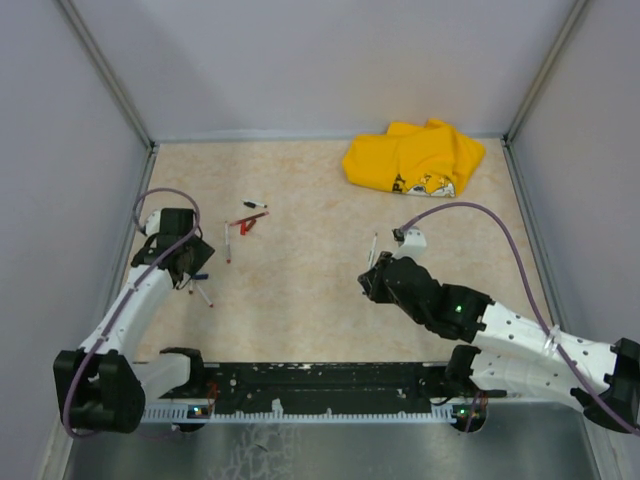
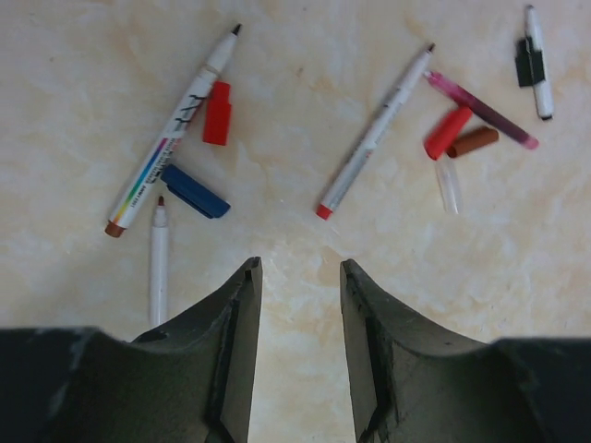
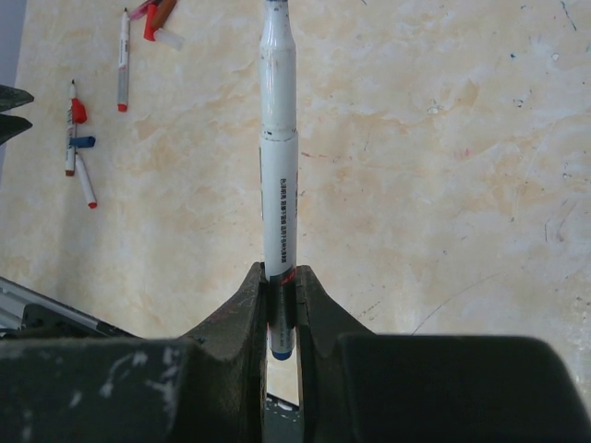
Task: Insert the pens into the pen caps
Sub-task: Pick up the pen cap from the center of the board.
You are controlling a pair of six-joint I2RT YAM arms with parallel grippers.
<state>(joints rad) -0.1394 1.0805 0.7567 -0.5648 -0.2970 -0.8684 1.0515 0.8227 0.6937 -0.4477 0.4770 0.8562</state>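
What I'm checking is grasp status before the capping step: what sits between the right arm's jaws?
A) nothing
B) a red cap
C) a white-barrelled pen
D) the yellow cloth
C: in the right wrist view a white-barrelled pen is clamped by its lower end between the right jaws, its length pointing away over the table.

Nothing can be read with certainty. The white pen [image 3: 279, 185], running from six to twelve o'clock in the right wrist view, carries a line of dark blue print along its barrel, too blurred to make out. In the left wrist view, the striped pen [image 2: 171, 129] at ten o'clock bears black lettering above a rainbow band, also illegible. The yellow cloth [image 1: 415, 155], at one o'clock in the overhead view, shows a printed picture with a few dark letters, too small to read.
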